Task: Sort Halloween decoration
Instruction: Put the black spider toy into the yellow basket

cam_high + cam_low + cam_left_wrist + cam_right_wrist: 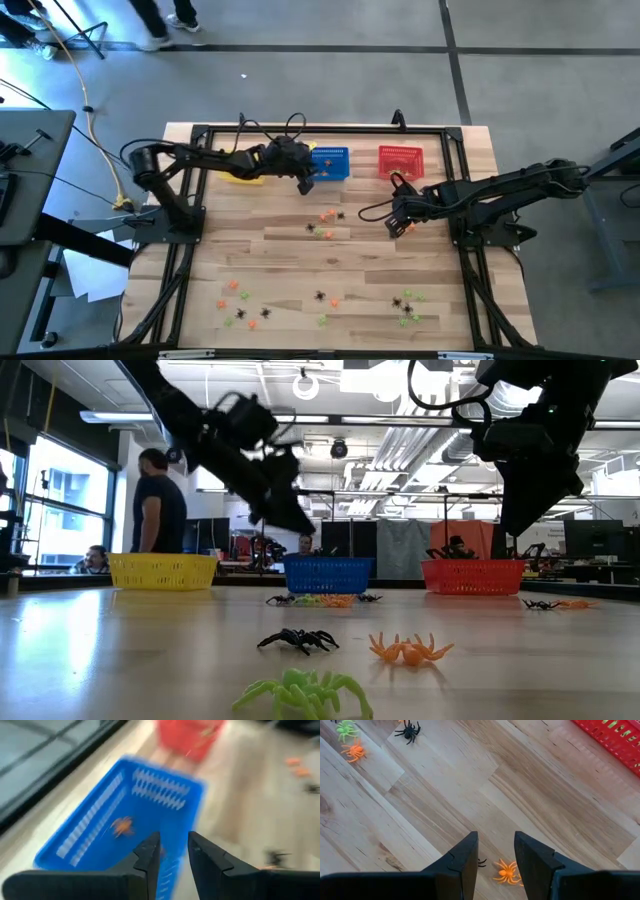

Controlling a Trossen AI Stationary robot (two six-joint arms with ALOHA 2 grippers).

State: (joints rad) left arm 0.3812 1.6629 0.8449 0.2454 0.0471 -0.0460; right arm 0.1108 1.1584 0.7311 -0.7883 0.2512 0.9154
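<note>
- Three mesh baskets stand in a row along the far edge of the tabletop (pixel 270 250): a yellow basket (pixel 163 571) at the left, a blue basket (pixel 331 161) in the middle and a red basket (pixel 400 160) at the right.
- The left hand (pixel 306 184) hangs at the near left corner of the blue basket. In its wrist view the two dark fingers (pixel 148 856) stand a little apart with nothing between them.
- Two orange spiders lie on the floor of the blue basket, below and beyond that hand.
- The right hand (pixel 395 226) is low over the tabletop, on the near side of the red basket. Its fingers (pixel 462 857) are parted and hold nothing.
- Another orange spider (pixel 507 871) lies on the wood just beneath the gap between those fingers, with the legs of a black one (pixel 481 862) showing at the edge of one finger.
- The other Halloween decorations are scattered on the tabletop: a small cluster (pixel 328 221) of orange, black and green pieces at the middle, an orange and black group (pixel 240 303) near the front left, and green ones (pixel 408 306) near the front right.
- From table height, a black spider (pixel 299 640), an orange one (pixel 410 650) and a green one (pixel 304 694) lie closest to the camera.
- A person (pixel 158 510) stands in the room behind the yellow basket.
</note>
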